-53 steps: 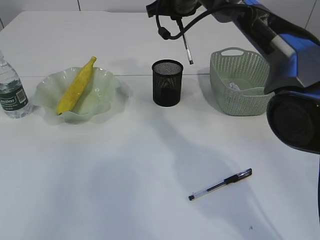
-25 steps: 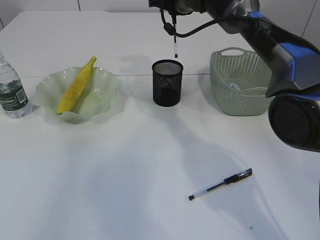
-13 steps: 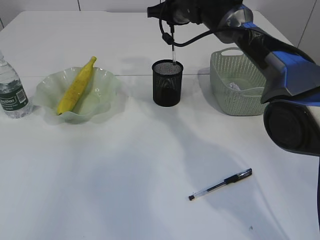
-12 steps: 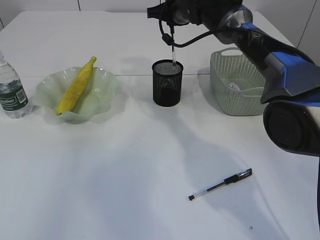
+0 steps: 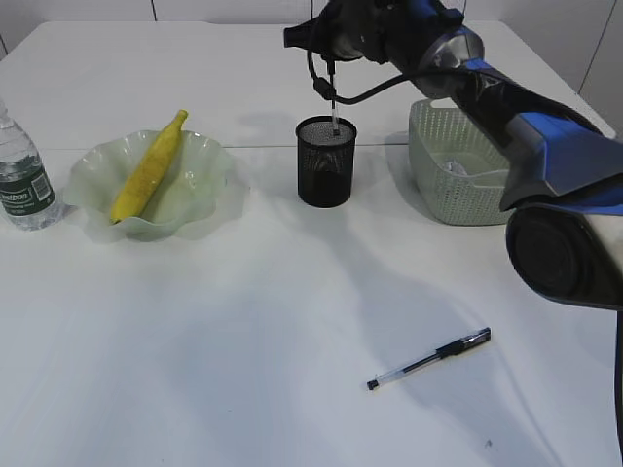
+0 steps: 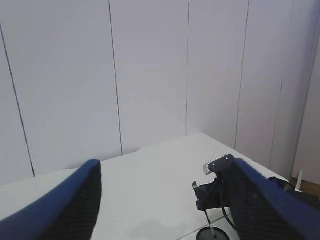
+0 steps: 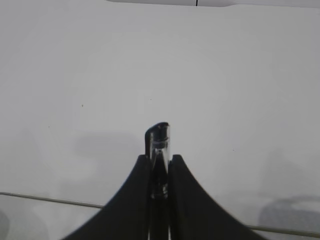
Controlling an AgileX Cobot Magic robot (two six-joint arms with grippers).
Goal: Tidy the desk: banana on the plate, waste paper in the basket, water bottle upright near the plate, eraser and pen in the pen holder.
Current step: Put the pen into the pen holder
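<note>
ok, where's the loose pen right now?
Exterior view: the loose pen lies flat on the table, front right, well in front of the pen holder and basket, untouched.

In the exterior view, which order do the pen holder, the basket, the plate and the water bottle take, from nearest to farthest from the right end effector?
From the right end effector, shut on a pen:
1. Pen holder, directly below it.
2. Basket, to the right.
3. Plate, to the left, holding the banana.
4. Water bottle, at the far left edge.

place: probably lab | evidence: bare white table [image 5: 195, 341], plain panelled walls [image 6: 150, 75]
</note>
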